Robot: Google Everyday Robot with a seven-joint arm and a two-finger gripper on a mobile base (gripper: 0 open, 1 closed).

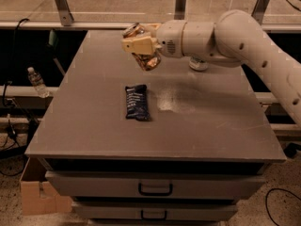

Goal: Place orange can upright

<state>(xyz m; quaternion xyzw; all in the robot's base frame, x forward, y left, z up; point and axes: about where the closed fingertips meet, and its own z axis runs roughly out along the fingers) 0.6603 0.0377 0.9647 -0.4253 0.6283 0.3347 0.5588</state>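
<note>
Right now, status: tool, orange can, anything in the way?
Tool shut on orange can, over far half of table. Can tilted, not yet set down. Blue wrapper nearer, apart; second can partly behind arm.

Dim, warm light is falling from above and pooling in a pale glare patch on the table (84,126) beside the dark wrapper (137,102). My gripper (141,48) is hanging over the table's far side, clamped on the glinting orange can (148,62), while my arm (235,36) is casting a soft shadow beneath.
</note>
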